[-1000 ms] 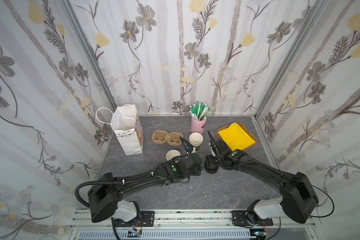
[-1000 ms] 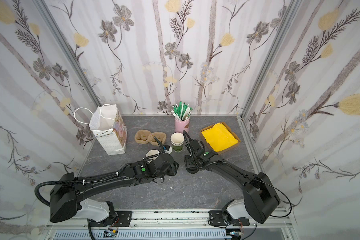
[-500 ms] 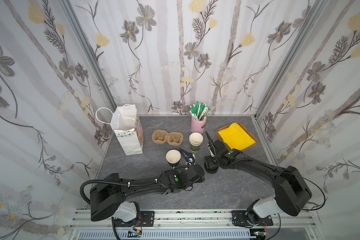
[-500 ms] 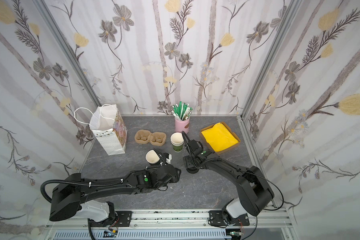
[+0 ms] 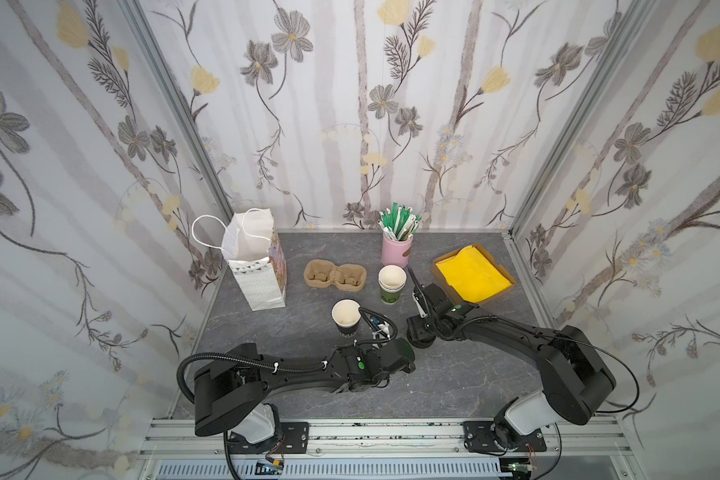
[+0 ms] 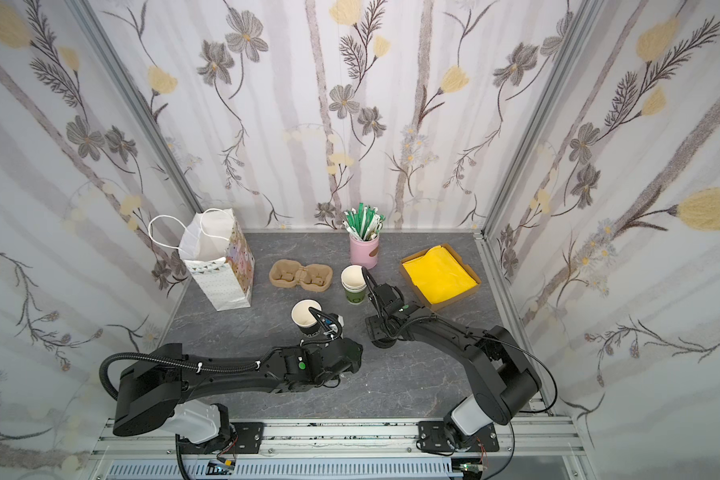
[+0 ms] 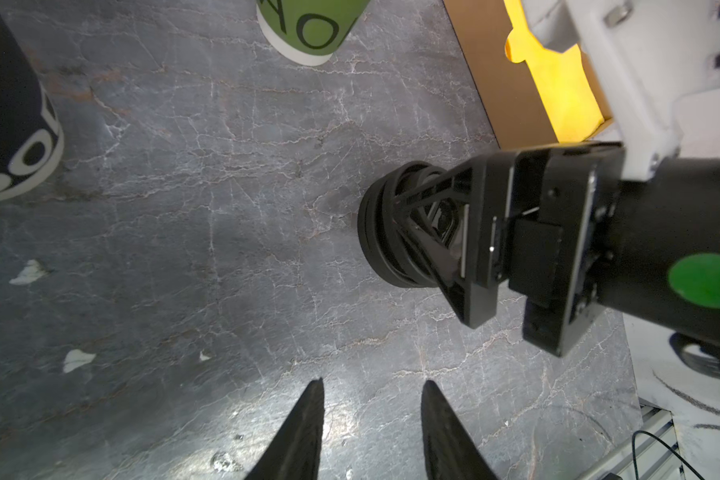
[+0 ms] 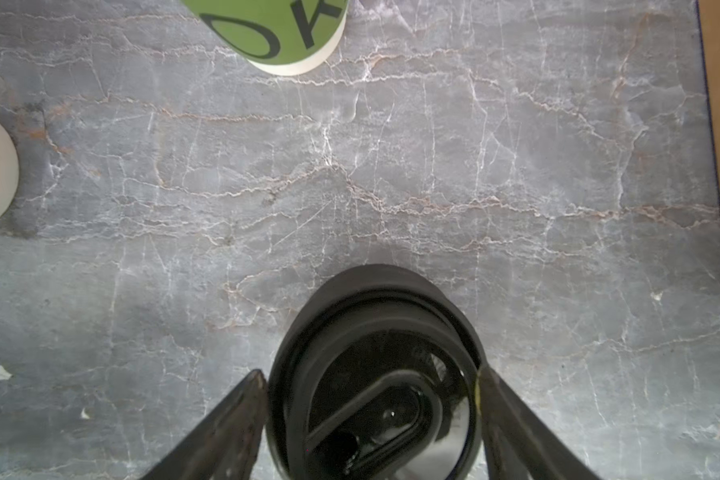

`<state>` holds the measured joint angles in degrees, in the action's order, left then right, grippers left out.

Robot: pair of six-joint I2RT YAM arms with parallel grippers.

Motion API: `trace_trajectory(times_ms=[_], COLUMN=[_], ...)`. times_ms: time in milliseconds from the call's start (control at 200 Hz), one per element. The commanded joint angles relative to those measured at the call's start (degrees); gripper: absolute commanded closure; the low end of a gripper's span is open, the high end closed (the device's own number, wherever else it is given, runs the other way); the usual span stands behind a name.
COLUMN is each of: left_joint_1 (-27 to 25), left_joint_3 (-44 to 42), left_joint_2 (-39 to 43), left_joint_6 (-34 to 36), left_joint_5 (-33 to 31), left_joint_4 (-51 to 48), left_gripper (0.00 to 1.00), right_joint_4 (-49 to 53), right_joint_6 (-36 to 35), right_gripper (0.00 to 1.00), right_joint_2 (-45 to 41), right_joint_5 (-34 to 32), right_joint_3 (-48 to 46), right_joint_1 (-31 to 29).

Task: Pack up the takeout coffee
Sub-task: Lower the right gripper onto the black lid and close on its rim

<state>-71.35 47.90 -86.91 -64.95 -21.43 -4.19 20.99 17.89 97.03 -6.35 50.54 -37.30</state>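
The white bag (image 5: 262,270) stands far left. The lidless cup (image 5: 346,313) stands upright mid-table, free. Near-right of it, the left gripper (image 7: 371,382) hangs apart, empty. The right gripper (image 8: 370,374) straddles the black lids (image 8: 371,299), fingers (image 8: 233,415) at their rim; clamped or not, I cannot tell.

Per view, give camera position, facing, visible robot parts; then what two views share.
Top views: high in front, overlooking grey marbled table; left arm, right arm show.
Left wrist: left arm, facing table; left tool shows.
Right wrist: right arm, facing table; right tool flanks stacked black plastic lids.
Shared: both wrist views show lids.
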Motion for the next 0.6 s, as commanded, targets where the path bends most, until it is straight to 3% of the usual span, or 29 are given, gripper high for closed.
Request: trace_trajectory(times_ms=[0,595], left_joint_1=[0.0,-0.1], left_joint_3=[-0.6,-1.7], left_joint_2=[0.0,-2.8], left_joint_6=[-1.5,-0.2], left_joint_5=[-2.5,-2.5], left_joint_4=[1.4,6.4], left_gripper=[0.59,0.61], right_joint_4=[-1.3,1.7], right_joint_6=[0.1,0.1], right_gripper=[0.23,0.2], right_joint_2=[0.3,-5.2], right_joint_5=[0.3,0.1], right_joint_3=[-0.9,0.9], right_joint_1=[-0.3,-1.1])
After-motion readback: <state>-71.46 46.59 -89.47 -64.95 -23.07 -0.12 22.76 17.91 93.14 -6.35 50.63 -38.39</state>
